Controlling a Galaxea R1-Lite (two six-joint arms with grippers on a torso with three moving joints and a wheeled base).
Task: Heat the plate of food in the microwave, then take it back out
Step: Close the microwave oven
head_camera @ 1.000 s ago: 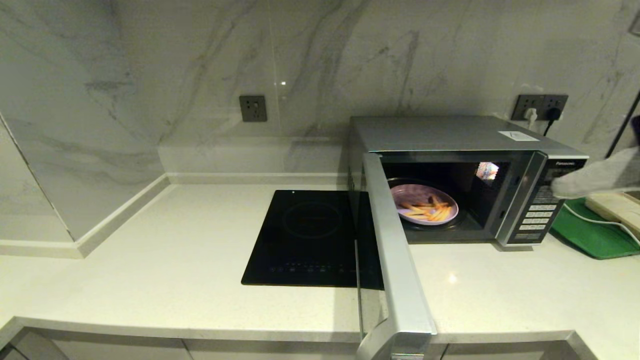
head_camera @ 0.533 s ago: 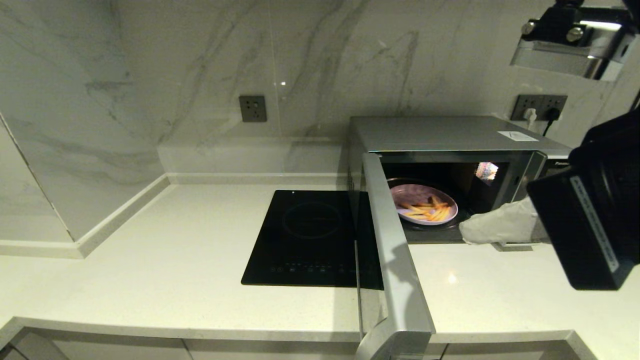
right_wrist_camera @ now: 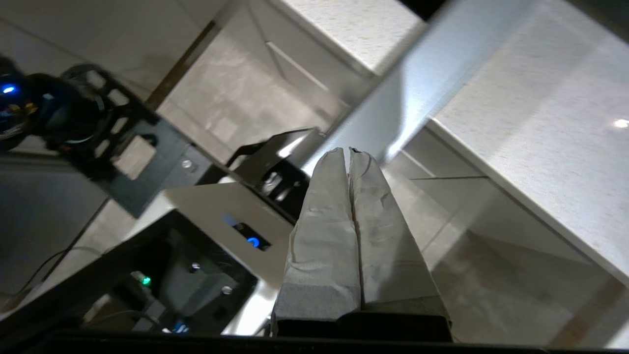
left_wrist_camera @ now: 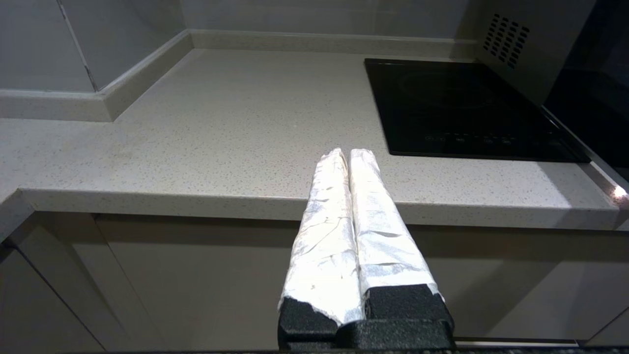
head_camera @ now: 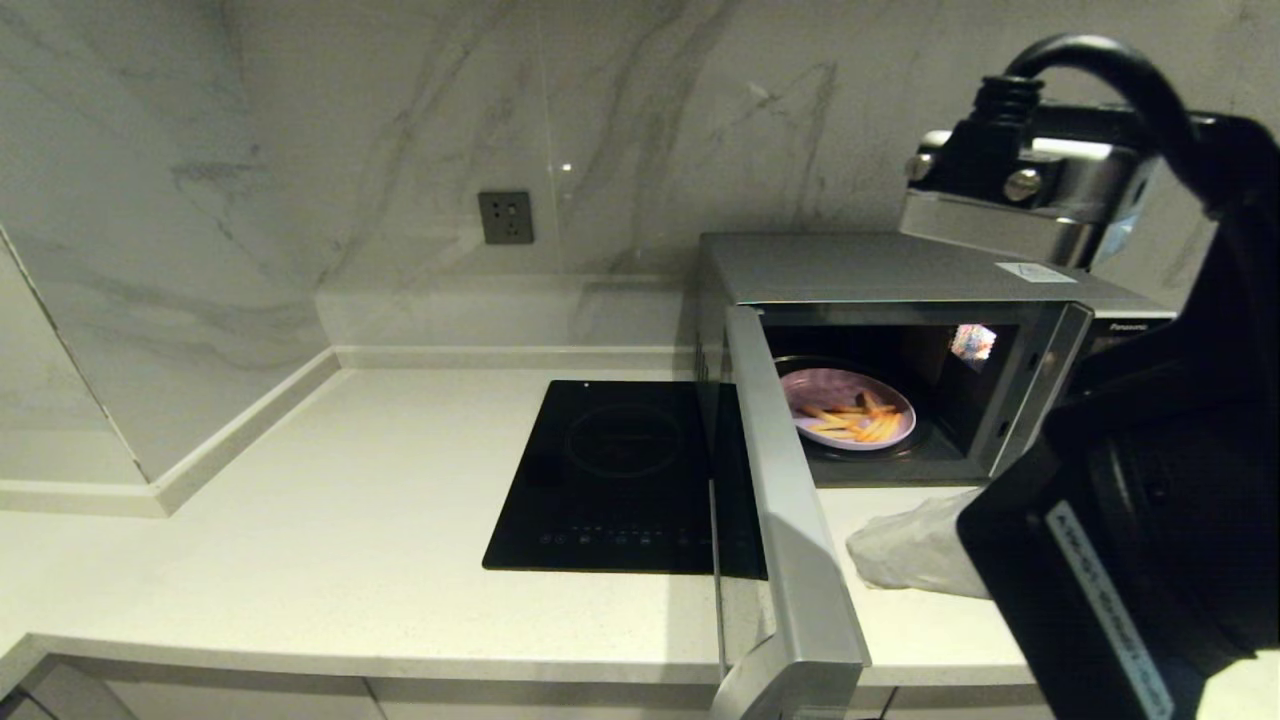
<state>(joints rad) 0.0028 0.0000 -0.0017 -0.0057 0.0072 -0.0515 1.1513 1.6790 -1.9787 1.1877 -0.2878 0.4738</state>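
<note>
Pale speckled countertop (head_camera: pixel 300 540) under marble wall, left gripper (left_wrist_camera: pixel 349 155) pressed closed at its front edge, right gripper (head_camera: pixel 865 550) closed empty beside open door, plate of food (head_camera: pixel 848 408) inside Panasonic-lettered microwave (head_camera: pixel 900 270), black induction cooktop (head_camera: pixel 610 470) alongside.

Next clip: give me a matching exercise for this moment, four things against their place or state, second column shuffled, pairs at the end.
Things:
1. plate of food
2. microwave door
3. right gripper
4. induction cooktop

Place or state:
A. swung wide open
B. jaws shut, over the counter in front of the oven
C. inside the oven cavity
D. flat on the counter, left of the oven

Pairs: 1-C, 2-A, 3-B, 4-D
</note>
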